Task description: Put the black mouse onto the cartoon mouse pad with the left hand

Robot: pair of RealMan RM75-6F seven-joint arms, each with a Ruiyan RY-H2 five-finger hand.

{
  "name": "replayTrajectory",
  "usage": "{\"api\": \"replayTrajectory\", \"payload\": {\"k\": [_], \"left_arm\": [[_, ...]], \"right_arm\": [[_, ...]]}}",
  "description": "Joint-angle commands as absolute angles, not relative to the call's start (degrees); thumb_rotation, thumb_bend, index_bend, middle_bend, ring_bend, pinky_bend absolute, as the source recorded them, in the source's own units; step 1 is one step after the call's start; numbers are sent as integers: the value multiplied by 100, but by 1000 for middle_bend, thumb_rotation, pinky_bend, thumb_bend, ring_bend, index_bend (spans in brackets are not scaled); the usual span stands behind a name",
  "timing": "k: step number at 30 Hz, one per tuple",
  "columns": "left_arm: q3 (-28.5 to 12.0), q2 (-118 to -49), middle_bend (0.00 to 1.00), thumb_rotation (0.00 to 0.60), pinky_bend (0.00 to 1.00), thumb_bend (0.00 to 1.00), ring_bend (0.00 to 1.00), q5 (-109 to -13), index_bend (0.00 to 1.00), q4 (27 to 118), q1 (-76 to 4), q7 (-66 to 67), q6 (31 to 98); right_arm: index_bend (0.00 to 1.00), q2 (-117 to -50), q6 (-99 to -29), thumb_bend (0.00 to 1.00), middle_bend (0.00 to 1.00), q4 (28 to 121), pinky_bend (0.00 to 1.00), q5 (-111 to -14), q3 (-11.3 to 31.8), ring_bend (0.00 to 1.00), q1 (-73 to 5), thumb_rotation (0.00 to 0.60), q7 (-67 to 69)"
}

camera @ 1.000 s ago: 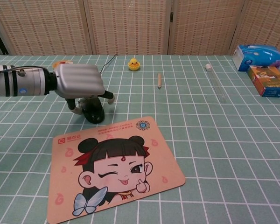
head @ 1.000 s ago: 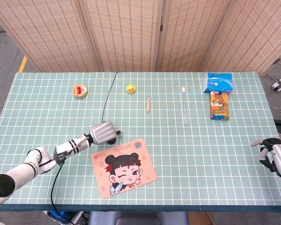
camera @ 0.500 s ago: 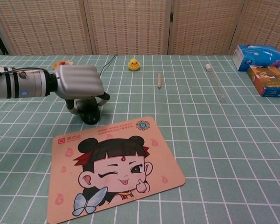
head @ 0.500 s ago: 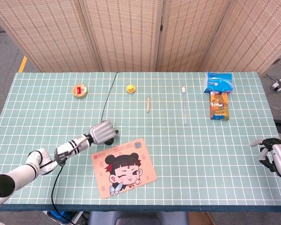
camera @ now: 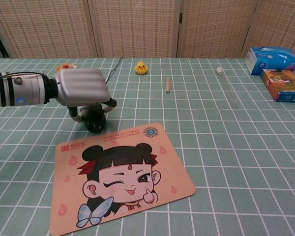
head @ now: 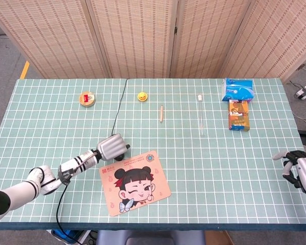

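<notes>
The black mouse point(camera: 94, 120) lies on the green grid table just beyond the far left corner of the cartoon mouse pad point(camera: 120, 177), not on it. My left hand point(camera: 81, 86) covers the mouse from above, its fingers curled down around both sides and gripping it. In the head view the left hand point(head: 111, 147) hides most of the mouse point(head: 125, 149), with the pad point(head: 135, 182) right in front. The mouse's black cable point(head: 117, 109) runs to the table's far edge. At the right edge my right hand point(head: 298, 170) rests with fingers loosely spread, holding nothing.
Along the far side sit a round tin point(head: 87, 98), a yellow duck point(head: 142, 96), a wooden stick point(head: 162, 113), a glass tube point(head: 200, 120), a blue tissue pack point(head: 237, 89) and an orange box point(head: 238, 115). Folding screens stand behind the table.
My left hand's fingers closed in around the mouse, and hand and mouse shifted slightly left and toward me. The right hand has not moved.
</notes>
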State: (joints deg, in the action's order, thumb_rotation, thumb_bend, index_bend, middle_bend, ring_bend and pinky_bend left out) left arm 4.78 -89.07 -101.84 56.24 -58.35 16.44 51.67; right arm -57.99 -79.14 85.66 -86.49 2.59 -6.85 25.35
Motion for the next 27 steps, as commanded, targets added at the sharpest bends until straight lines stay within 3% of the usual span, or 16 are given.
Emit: {"api": "replayTrajectory", "payload": {"k": [1, 16, 27], "left_arm": [[422, -8614, 1000, 600, 1000, 55, 1000, -10151, 598, 6147, -5778, 2024, 5270], [186, -7765, 1000, 600, 1000, 55, 1000, -9211, 597, 8605, -5415, 4358, 4651], [144, -7941, 1000, 600, 1000, 55, 1000, -8393, 598, 9179, -5284, 5663, 4328]], "right_arm": [[421, -5789, -7937, 448, 345, 8578, 265, -8683, 247, 343, -680, 600, 2543], [421, -5706, -8245, 448, 344, 8692, 265, -8940, 179, 344, -580, 600, 2580], [421, -5602, -8423, 444, 345, 8748, 265, -9076, 118, 343, -503, 600, 2687]]}}
